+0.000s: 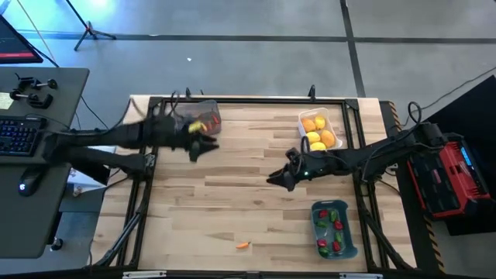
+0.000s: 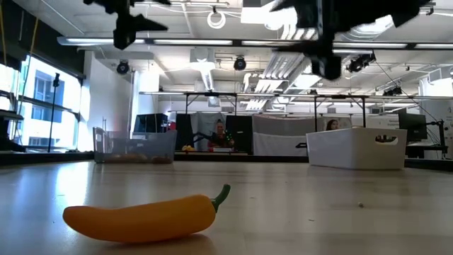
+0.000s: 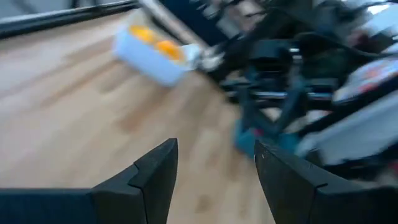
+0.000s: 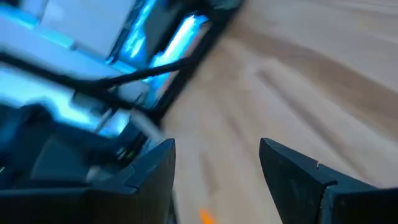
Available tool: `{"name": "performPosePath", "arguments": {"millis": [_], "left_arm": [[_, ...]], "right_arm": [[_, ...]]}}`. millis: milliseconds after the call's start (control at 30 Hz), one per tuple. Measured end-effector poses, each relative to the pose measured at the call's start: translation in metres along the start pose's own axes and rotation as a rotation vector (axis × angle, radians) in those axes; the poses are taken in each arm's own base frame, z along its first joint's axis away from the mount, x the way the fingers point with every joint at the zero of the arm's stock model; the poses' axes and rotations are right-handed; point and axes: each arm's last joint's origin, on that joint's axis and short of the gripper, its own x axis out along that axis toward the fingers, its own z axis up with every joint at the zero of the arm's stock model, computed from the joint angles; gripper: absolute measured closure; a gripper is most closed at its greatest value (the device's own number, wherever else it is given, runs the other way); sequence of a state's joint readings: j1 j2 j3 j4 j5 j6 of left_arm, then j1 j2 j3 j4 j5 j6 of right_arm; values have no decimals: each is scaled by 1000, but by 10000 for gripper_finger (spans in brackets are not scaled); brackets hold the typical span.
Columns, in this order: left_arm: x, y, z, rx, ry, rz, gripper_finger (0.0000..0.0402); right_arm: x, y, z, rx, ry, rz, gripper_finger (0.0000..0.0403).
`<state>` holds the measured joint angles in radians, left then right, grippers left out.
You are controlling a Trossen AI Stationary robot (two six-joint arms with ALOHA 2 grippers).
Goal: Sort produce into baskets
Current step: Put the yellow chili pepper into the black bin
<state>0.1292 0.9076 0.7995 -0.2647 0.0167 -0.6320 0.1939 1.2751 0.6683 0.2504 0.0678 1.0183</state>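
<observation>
A small orange pepper with a green stem (image 1: 243, 245) lies on its side on the table near the front edge, and it is large in the low view (image 2: 141, 216). My left gripper (image 1: 200, 146) hangs open and empty just in front of the clear grey basket (image 1: 203, 120), which holds orange and red pieces. My right gripper (image 1: 280, 178) hangs open and empty over the table's middle. In the right wrist view (image 4: 217, 146) an orange bit (image 4: 204, 216) shows beyond the fingers. The left wrist view (image 3: 214, 146) shows bare wood between the fingers.
The white basket (image 1: 319, 130) with yellow-orange fruits stands at the far right. The blue-grey basket (image 1: 333, 229) with red and green peppers stands at the near right. A dark frame (image 1: 147, 194) runs along the table's edges. A desk with a keyboard (image 1: 19, 136) stands to the left.
</observation>
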Motion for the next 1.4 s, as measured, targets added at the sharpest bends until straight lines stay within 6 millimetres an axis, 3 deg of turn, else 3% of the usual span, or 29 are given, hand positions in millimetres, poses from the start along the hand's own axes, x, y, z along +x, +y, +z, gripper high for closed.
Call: {"name": "performPosePath", "arguments": {"millis": [167,300,400,700,967,1233,1400], "left_arm": [[-1,-24,-31,-76,-108,-47,204],[-5,-29,-36,-75,-173,6,204],[-8,-28,-34,-61,-193,11,204],[-12,-25,-29,-51,-229,26,204],[-12,-24,-29,-51,-230,27,204],[-12,-24,-29,-51,-229,28,204],[-12,-25,-28,-55,-235,27,204]], "right_arm": [[22,53,0,-317,185,100,181],[50,81,-15,-600,383,3,181],[71,92,-27,-693,484,-77,181],[136,99,-93,-796,669,-127,181],[183,82,-146,-955,774,-113,181],[207,69,-161,-975,764,-147,187],[210,62,-163,-1045,752,-184,251]]}}
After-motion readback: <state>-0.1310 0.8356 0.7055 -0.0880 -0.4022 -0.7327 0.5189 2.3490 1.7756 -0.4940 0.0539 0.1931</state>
